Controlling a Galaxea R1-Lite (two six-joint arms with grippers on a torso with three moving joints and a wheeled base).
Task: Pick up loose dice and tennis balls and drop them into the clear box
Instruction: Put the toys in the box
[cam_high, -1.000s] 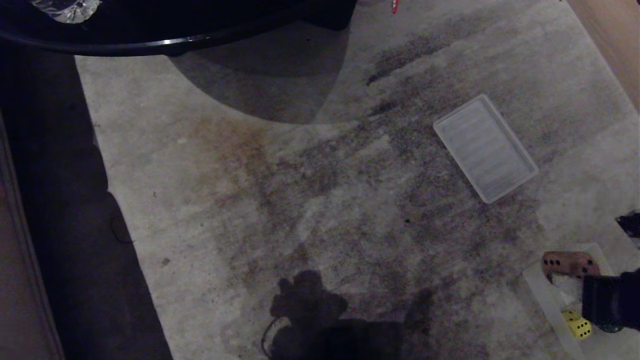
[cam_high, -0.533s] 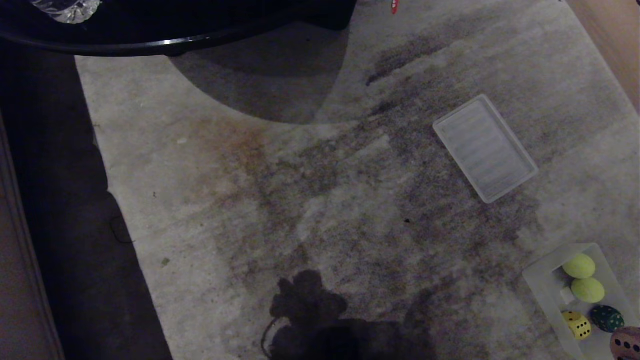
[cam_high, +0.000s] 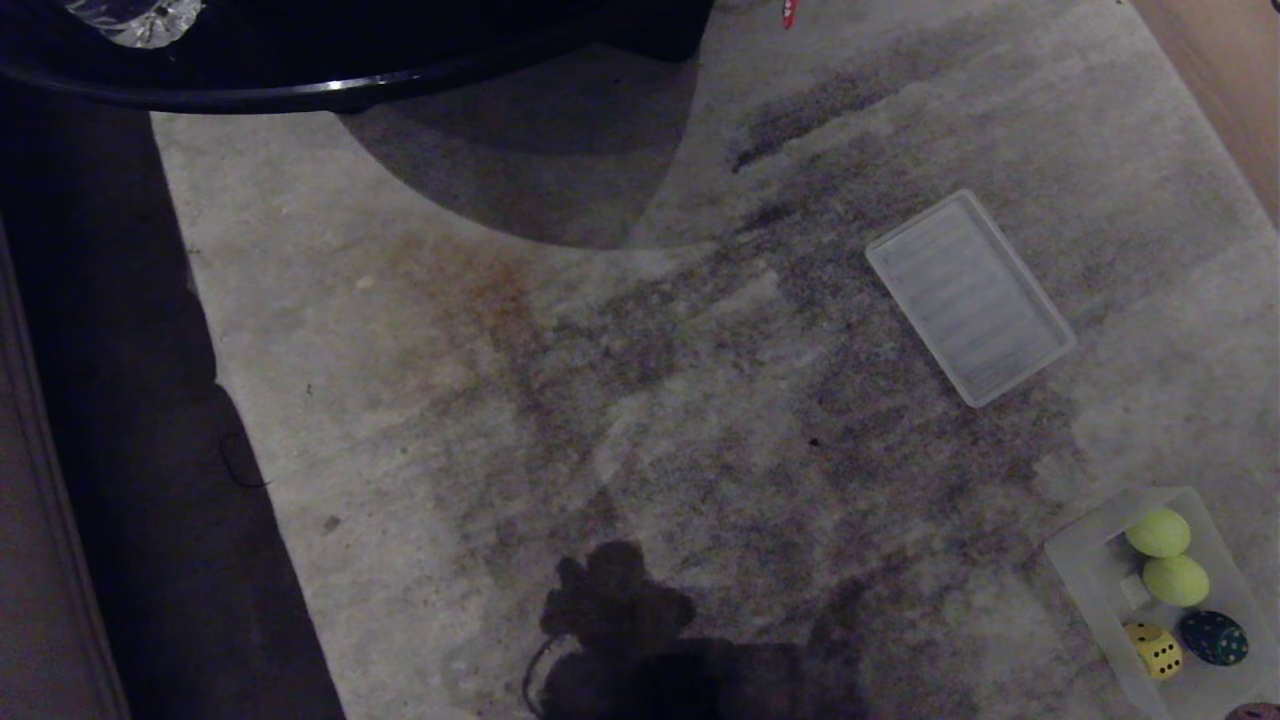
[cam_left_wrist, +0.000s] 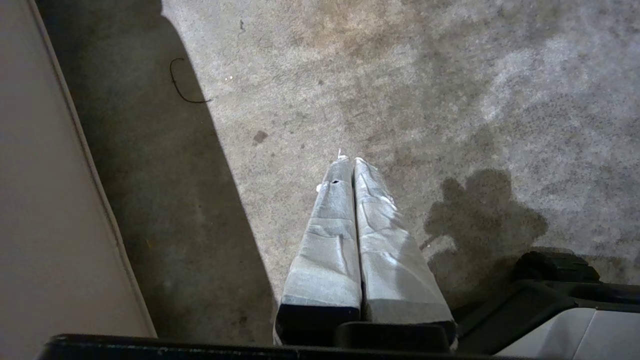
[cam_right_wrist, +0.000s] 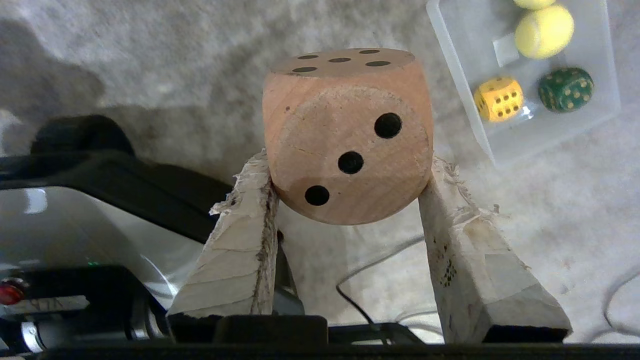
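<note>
I count two fuzzy yellow-green tennis balls (cam_high: 1158, 533) (cam_high: 1175, 580) in the small clear plastic box (cam_high: 1085, 565), touching each other along one long wall. With them sit one yellow die with black pips (cam_high: 1155, 649) and one dark green die with pale pips (cam_high: 1213, 638), side by side and just apart. That makes four things in the box, and no red die shows in my views.

A third die, the pinkish-tan wooden die with black pips (cam_right_wrist: 348, 135), is clamped between the tape-wrapped fingers (cam_right_wrist: 239, 250) of my right gripper (cam_right_wrist: 348, 195), whose jaws stand about half open around it. In the right wrist view its three-pip face looks at the camera, and the face turned away from the gripper shows at least five pips. It hangs above the carpet beside the box, not over it. In the head view only a dark sliver of it shows at the lower right corner.

My left gripper (cam_left_wrist: 348, 160) is parked over bare carpet, fingers pressed together and holding nothing.

The box lies at the lower right of the stained grey carpet (cam_high: 600, 400), its long axis running diagonally away from me. The flat ribbed clear lid (cam_high: 970, 297) lies well apart, farther out, tilted along a similar diagonal. A black round table edge (cam_high: 300, 90) crosses the top left of the head view.
</note>
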